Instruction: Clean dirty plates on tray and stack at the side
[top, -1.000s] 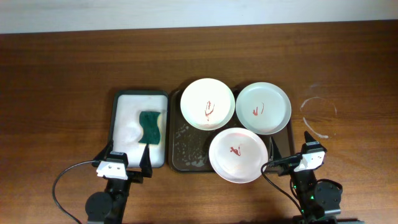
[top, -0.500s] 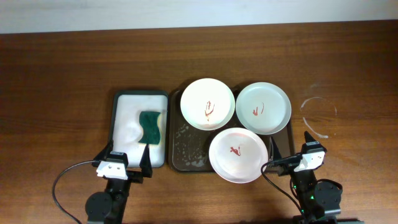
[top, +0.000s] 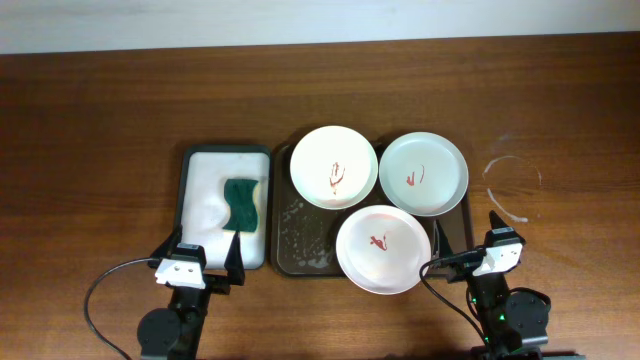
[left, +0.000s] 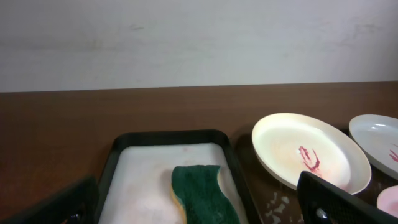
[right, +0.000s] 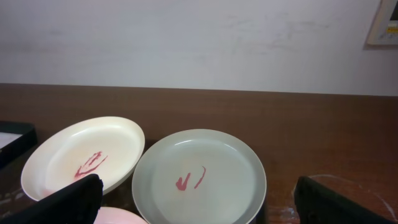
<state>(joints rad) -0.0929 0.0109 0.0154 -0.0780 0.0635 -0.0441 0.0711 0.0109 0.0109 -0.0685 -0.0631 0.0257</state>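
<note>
right now three round shallow plates are sitting on the large dark brown rectangular tray (top: 300, 240), each one showing red smears: a cream-white plate (top: 333, 167), a pale mint plate (top: 423, 174) beside it, and a pinkish-white plate (top: 384, 249) nearer the arms. the left gripper (top: 200, 252) is hanging by the green sponge (top: 241, 204) with jaws spread wide. the right gripper (top: 467, 240) is holding its jaws apart too.

Lighting: bright, even, diffuse from overhead. Shadows: faint, tight beneath plates (top: 333, 167). Overhead view: sharp, little edge distortion. Wrist views: softer, dimmer; tool fingers (left: 348, 200) dark and blurred at lower corners.
</note>
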